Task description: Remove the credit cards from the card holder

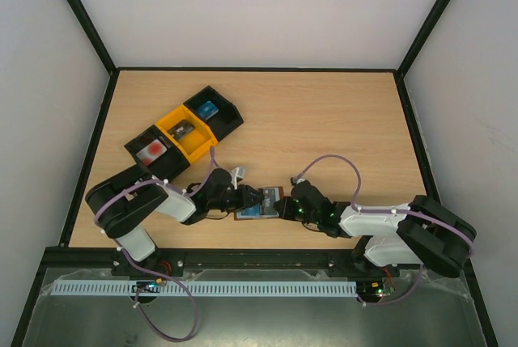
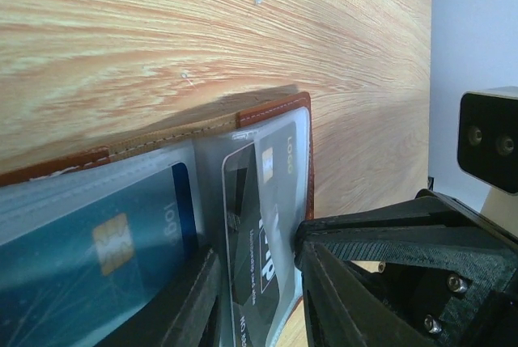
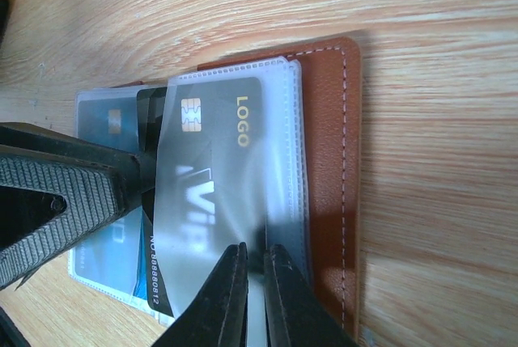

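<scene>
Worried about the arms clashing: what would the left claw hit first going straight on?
The grey card in the holder: the left claw straddles it. Past that, probably the table; the right claw seems off to one side, though depth is unclear.

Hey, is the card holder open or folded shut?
Open. The card holder lies spread on the table, sleeves up, grey card and blue card showing inside.

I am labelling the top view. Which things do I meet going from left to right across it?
Left black tray → yellow tray → right black tray → card holder → right arm.
</scene>
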### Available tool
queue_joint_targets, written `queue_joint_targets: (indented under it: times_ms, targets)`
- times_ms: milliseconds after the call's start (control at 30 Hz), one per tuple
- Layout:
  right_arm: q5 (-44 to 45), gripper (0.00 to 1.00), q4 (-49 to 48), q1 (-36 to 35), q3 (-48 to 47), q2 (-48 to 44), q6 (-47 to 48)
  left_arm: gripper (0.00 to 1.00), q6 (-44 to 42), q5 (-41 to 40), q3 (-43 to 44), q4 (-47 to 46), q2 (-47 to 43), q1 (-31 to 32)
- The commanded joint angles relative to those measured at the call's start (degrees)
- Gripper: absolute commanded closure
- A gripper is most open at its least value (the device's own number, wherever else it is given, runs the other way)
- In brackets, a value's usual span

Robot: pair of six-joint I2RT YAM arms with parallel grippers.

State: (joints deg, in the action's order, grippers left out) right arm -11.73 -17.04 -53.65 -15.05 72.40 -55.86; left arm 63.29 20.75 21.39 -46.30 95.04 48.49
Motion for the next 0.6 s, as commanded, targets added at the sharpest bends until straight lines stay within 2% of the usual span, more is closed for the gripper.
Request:
queue_joint_targets:
  times_ms: [0, 200, 433, 567]
  targets:
    - [0.3, 0.92, 1.9, -0.2, 2.4, 0.8, -0.7, 0.71, -0.8, -1.6, 0.5, 0.9, 1.9, 0.5]
    - [-0.1, 0.91, 1.5, -0.2, 2.3, 1.1, -0.4, 0.75, -0.1, -0.6, 0.5, -1.1, 3.1, 0.9]
    - [0.3, 0.91, 1.6, -0.2, 2.5, 1.5, -0.5, 0.96, -0.6, -0.4, 0.5, -0.4, 1.5, 1.0]
    - [0.5, 0.9, 1.3, -0.3, 2.6, 1.6, -1.0, 0.97, -2.0, -0.7, 0.5, 1.3, 0.6, 1.0]
